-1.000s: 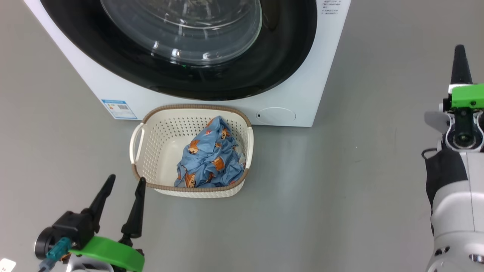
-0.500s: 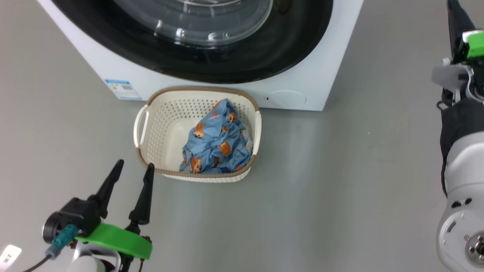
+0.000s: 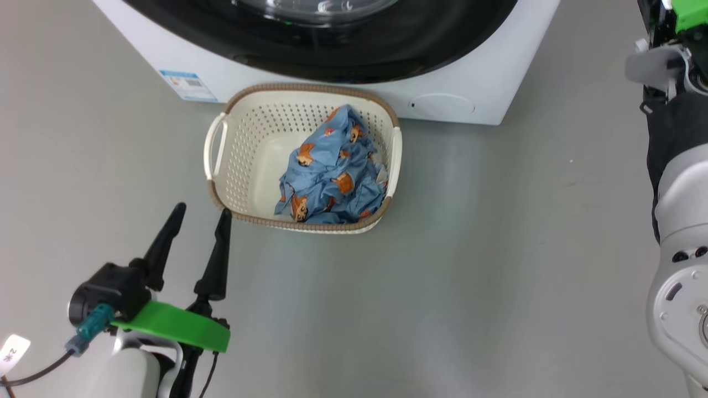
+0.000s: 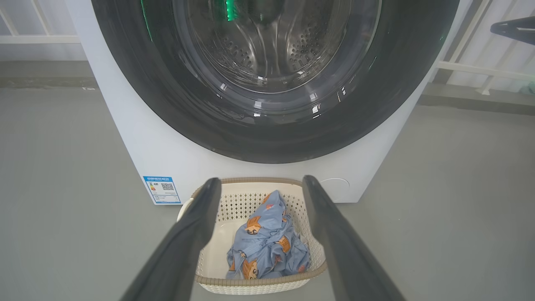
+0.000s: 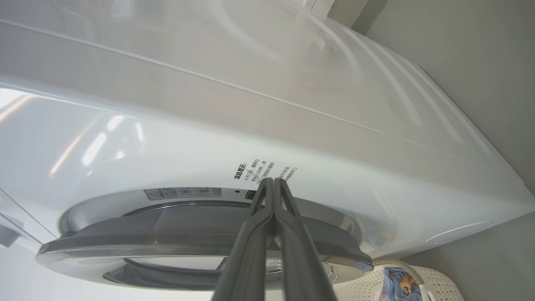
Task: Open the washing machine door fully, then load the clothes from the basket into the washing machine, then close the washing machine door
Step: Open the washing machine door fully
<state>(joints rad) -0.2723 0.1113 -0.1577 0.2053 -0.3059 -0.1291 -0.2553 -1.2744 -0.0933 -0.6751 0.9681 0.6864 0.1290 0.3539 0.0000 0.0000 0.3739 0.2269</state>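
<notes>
Since a second ago the head camera has dipped, so the machine (image 3: 487,88) and basket (image 3: 246,166) sit higher in view, and the right arm has moved. The door (image 4: 276,62), a glossy black ring around clear glass, stands ajar. Blue clothes (image 3: 332,171) with orange animals lie bunched in the basket's right half, just before the machine. The left gripper (image 3: 202,209) hovers near the basket, fingers spread, empty. The right gripper (image 5: 272,180) points at the door's edge, fingers pressed together, holding nothing.
</notes>
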